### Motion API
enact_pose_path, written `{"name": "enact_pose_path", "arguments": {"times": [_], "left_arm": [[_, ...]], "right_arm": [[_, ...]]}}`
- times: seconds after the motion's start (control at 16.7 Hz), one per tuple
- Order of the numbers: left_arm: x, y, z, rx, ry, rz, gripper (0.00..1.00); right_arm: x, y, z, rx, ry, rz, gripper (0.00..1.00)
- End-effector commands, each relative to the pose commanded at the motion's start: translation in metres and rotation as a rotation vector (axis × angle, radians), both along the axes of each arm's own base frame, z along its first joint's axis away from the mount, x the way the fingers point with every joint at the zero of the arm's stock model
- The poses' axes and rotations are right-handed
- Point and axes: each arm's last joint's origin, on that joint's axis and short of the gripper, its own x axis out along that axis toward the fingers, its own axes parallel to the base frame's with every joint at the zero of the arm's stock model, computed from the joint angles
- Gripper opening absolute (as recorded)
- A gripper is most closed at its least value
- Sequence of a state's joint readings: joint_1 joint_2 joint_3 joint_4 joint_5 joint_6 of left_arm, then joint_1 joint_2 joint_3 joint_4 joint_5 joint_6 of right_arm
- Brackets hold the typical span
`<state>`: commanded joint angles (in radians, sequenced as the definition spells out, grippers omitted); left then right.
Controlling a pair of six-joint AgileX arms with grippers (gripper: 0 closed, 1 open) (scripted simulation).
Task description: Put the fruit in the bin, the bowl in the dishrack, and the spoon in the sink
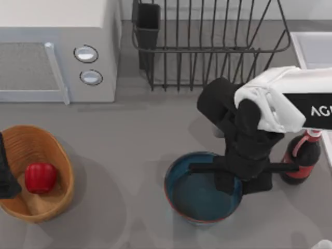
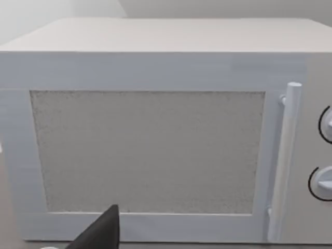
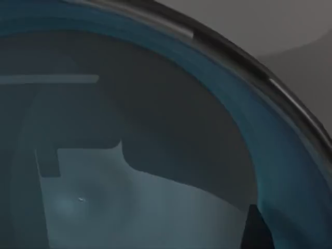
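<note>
The blue bowl (image 1: 197,199) stands near the table's front, right of centre. My right gripper (image 1: 241,182) is lowered over its right rim and open, with one finger inside the bowl and the other outside. The right wrist view looks into the bowl's blue inside (image 3: 155,171). The red fruit (image 1: 40,177) lies in the orange-tan bin (image 1: 59,150) at the front left. My left gripper (image 1: 5,176) is at the left edge beside the bin. The dishrack (image 1: 207,46) is at the back, the sink (image 1: 311,49) at the back right. The spoon is out of view.
A white microwave (image 1: 57,52) with two knobs stands at the back left and is seen close up as the microwave (image 2: 155,150) in the left wrist view. A red-labelled dark bottle (image 1: 303,158) stands just right of my right gripper. A pale shape (image 1: 324,244) is at the front right corner.
</note>
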<state>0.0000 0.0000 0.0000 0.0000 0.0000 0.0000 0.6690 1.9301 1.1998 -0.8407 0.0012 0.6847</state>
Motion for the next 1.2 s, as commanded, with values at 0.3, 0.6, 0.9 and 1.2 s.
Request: {"name": "enact_pose_path", "arguments": {"times": [0.3,0.6,0.9,1.2], "left_arm": [[0.0,0.0,0.0,0.0,0.0,0.0,1.0],[0.0,0.0,0.0,0.0,0.0,0.0,1.0],[0.0,0.0,0.0,0.0,0.0,0.0,1.0],[0.0,0.0,0.0,0.0,0.0,0.0,1.0]], "right_arm": [[0.0,0.0,0.0,0.0,0.0,0.0,0.0],[-0.003,0.004,0.005,0.01,-0.006,0.003,0.0],[-0.011,0.016,0.051,0.037,-0.059,-0.007,0.0],[-0.007,0.007,0.092,0.009,-0.022,-0.002,0.0]]}}
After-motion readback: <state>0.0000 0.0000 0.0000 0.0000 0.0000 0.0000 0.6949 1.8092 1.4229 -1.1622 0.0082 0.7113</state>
